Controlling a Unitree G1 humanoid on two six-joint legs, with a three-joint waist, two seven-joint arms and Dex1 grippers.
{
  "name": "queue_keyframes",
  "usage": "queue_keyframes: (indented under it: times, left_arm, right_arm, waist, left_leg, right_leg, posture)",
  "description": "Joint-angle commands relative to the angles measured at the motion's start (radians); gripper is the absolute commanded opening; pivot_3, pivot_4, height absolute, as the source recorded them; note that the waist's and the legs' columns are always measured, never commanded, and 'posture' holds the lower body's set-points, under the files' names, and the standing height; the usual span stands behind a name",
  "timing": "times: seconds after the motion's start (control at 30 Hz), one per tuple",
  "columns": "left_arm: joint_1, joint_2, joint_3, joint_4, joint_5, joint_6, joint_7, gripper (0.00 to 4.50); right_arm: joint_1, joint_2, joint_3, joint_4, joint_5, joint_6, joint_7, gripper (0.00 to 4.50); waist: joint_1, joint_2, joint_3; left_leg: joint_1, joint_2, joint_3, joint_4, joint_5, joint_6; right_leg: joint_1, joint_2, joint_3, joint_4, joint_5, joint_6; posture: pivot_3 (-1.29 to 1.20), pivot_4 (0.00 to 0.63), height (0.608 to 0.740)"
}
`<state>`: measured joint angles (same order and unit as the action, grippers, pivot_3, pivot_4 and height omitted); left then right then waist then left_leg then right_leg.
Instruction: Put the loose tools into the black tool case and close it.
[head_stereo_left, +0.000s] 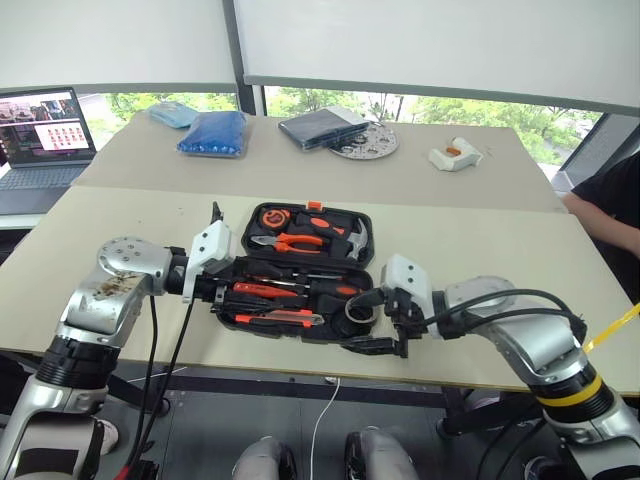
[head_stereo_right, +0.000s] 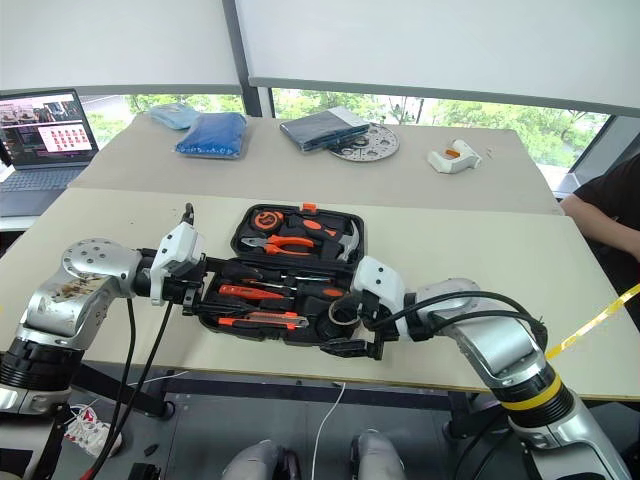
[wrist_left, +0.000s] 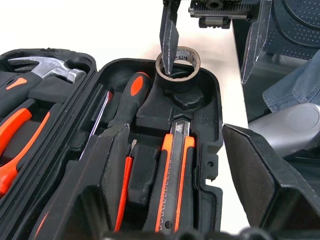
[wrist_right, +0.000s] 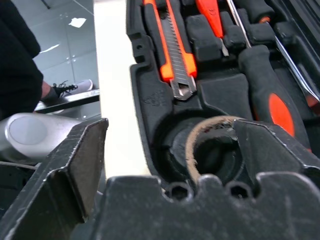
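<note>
Now my right end effector hangs released over the small dark tape roll, one finger inside its ring, in the flat black moulded-plastic case's near-right recess. Left end effector spread, empty, at case's left end.

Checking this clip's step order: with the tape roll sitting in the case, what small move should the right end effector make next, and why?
Probably lift the right end effector clear: it is open, one finger inside the tape roll, which sits tilted over its recess in the black tool case.
</note>
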<state>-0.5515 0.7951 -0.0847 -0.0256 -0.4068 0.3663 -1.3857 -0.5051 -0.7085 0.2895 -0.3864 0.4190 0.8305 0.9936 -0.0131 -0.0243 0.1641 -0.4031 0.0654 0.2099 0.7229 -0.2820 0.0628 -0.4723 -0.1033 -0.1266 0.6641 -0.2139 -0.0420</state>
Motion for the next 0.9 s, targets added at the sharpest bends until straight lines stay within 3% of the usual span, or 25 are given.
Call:
queue_keyframes:
  times: [0.03, 0.53, 0.67, 0.77, 0.9]
  left_arm:
    - [-0.024, 0.001, 0.016, -0.007, 0.001, -0.023, 0.004, 3.16]
    - [-0.035, -0.003, 0.014, 0.004, 0.009, -0.029, 0.001, 3.16]
    - [-0.05, 0.0, 0.012, 0.02, 0.013, -0.034, -0.007, 3.16]
    - [-0.057, 0.002, 0.009, 0.034, 0.019, -0.043, -0.014, 3.16]
    - [-0.071, -0.006, 0.004, 0.051, 0.026, -0.049, -0.016, 3.16]
  right_arm:
    - [-0.022, 0.003, -0.01, -0.032, 0.024, 0.011, 0.009, 4.45]
    - [-0.011, 0.019, 0.003, -0.091, 0.06, -0.006, 0.04, 4.45]
    - [-0.053, -0.051, -0.035, -0.097, 0.008, -0.007, 0.022, 4.45]
    - [-0.049, -0.11, 0.011, -0.103, -0.073, -0.056, 0.012, 4.45]
    - [-0.016, -0.112, 0.049, -0.092, -0.112, -0.096, 0.011, 3.38]
  waist:
    - [0.0, 0.0, 0.0]
    - [0.0, 0.0, 0.0]
    - [0.0, 0.0, 0.0]
    - [0.0, 0.0, 0.0]
    - [0.0, 0.0, 0.0]
  left_leg:
    - [0.0, 0.0, 0.0, 0.0, 0.0, 0.0]
    - [0.0, 0.0, 0.0, 0.0, 0.0, 0.0]
    - [0.0, 0.0, 0.0, 0.0, 0.0, 0.0]
    - [0.0, 0.0, 0.0, 0.0, 0.0, 0.0]
    - [0.0, 0.0, 0.0, 0.0, 0.0, 0.0]
  right_leg:
    - [0.0, 0.0, 0.0, 0.0, 0.0, 0.0]
    - [0.0, 0.0, 0.0, 0.0, 0.0, 0.0]
    - [0.0, 0.0, 0.0, 0.0, 0.0, 0.0]
    - [0.0, 0.0, 0.0, 0.0, 0.0, 0.0]
    - [0.0, 0.0, 0.0, 0.0, 0.0, 0.0]
  posture:
    - [0.0, 0.15, 0.718]
    - [0.0, 0.15, 0.718]
    - [0.0, 0.15, 0.718]
    - [0.0, 0.15, 0.718]
    - [0.0, 0.15, 0.718]
